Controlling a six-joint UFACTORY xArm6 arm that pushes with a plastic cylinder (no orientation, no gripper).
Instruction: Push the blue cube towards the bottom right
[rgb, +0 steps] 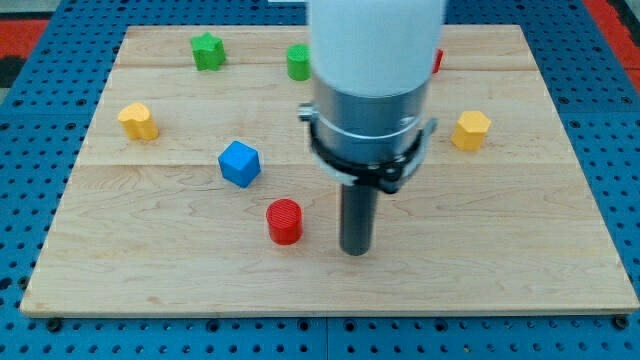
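The blue cube (239, 163) sits on the wooden board (150, 260), left of centre. My tip (356, 250) rests on the board to the right of and below the cube, well apart from it. A red cylinder (284, 221) stands between them, just left of my tip and below and to the right of the cube. The arm's white and metal body (372, 90) hides the upper middle of the board.
A green star-like block (208, 50) and a green cylinder (298, 62) sit near the top. A yellow block (138, 121) is at the left, a yellow hexagonal block (470, 130) at the right. A red block (437, 61) peeks out beside the arm.
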